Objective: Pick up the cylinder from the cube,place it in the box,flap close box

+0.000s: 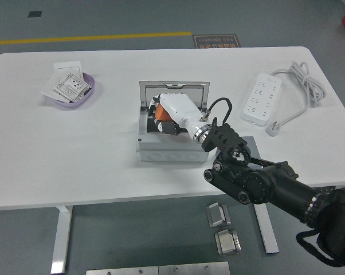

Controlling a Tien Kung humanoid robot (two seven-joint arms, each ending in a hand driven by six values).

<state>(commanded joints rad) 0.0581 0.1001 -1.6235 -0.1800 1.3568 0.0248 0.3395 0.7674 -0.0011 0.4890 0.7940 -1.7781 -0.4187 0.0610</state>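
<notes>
– Where's the cylinder (159,109) right now?

– Inside the box (172,150), which sits in the middle of the table (75,149). A broad patch of orange shows, at the hand's upper left side, toward the box's back left.

– And the hand?

– The right hand (171,112) reaches into the box from its right front corner, its white shell covering most of the opening. The fingers curl around the orange cylinder, though the shell hides how firmly.

– Is the lid in the way?

– The box's flap (173,86) stands upright along the far edge, behind the hand, apart from it.

– What else lies around the box?

– Well to its left, a purple dish (71,95) with white cards in it. To its right, a white power strip (262,98) with its cable (301,74) coiled behind. Just right of the box, under the black forearm, a grey block (251,144) shows; I can't tell more of it.
</notes>
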